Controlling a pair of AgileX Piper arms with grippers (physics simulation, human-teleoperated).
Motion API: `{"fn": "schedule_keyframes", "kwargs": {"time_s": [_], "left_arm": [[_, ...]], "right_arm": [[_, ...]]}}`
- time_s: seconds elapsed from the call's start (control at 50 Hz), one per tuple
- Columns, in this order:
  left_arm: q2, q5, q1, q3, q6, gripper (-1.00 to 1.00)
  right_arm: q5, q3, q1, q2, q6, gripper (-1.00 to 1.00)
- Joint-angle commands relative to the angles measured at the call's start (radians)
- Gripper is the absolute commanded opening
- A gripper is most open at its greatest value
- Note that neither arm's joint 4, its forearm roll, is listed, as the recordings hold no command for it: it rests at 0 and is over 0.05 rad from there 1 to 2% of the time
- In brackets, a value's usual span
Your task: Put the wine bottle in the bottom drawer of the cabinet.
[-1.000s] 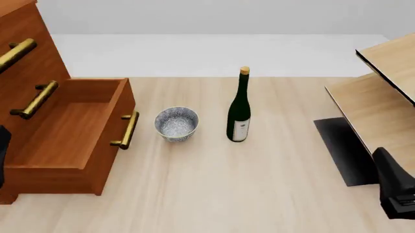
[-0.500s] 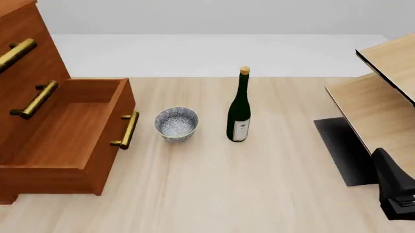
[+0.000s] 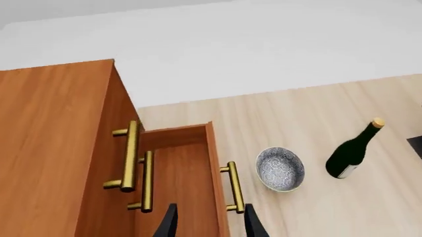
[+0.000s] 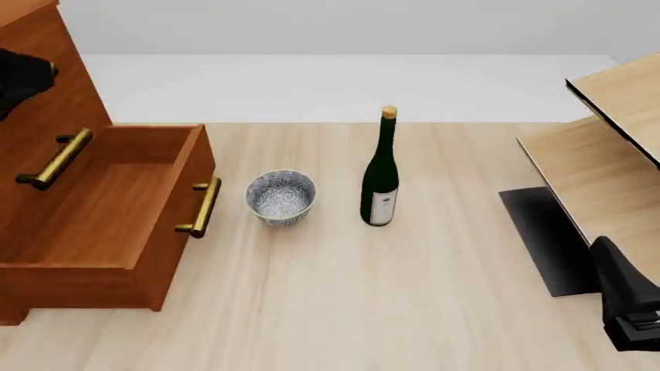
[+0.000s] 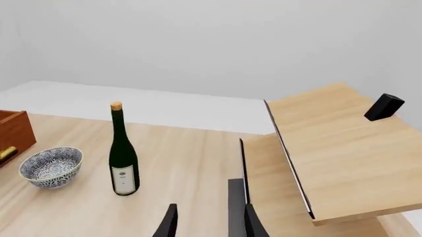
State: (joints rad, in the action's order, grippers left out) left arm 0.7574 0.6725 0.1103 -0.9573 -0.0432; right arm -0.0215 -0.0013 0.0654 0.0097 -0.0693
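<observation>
Over on the left, the cabinet [image 4: 42, 93] is standing with its bottom drawer [image 4: 103, 209] pulled out and showing nothing inside, while the left gripper [image 3: 207, 224] is hanging above it, fingers spread and holding nothing. Beside a bowl [image 4: 280, 197], the wine bottle [image 4: 381, 174] is standing upright on the table [image 4: 361, 294], untouched. At the right, the right gripper [image 5: 207, 224] is waiting open; reaching in for the bottle looks to be next.

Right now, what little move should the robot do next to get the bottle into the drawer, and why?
Probably the right gripper should reach toward the wine bottle. The bottom drawer is already pulled open, and the bottle stands upright on the table beside the bowl, untouched. The right gripper looks open and holds nothing, with the bottle ahead of it in its wrist view.
</observation>
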Motion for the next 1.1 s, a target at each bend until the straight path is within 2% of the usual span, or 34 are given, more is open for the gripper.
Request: {"fn": "schedule_keyframes", "kwargs": {"time_s": [0.02,0.22,0.32,0.36,0.76,1.1], "left_arm": [[0.128,0.074,-0.019,-0.06,-0.021,1.0],[0.163,0.098,0.026,-0.033,-0.044,1.0],[0.186,0.081,0.028,-0.008,-0.03,1.0],[0.184,0.069,0.025,0.009,-0.048,1.0],[0.223,-0.044,0.073,0.15,0.005,1.0],[0.226,-0.09,0.087,0.215,0.021,1.0]], "right_arm": [[-0.002,0.0,0.005,0.001,-0.001,1.0],[0.003,0.0,0.01,0.008,-0.007,1.0],[0.0,0.001,0.011,0.006,-0.008,1.0],[-0.001,0.001,0.014,0.007,-0.009,1.0],[-0.001,0.001,0.024,0.014,-0.015,1.0],[-0.008,0.001,0.031,0.012,-0.015,1.0]]}}
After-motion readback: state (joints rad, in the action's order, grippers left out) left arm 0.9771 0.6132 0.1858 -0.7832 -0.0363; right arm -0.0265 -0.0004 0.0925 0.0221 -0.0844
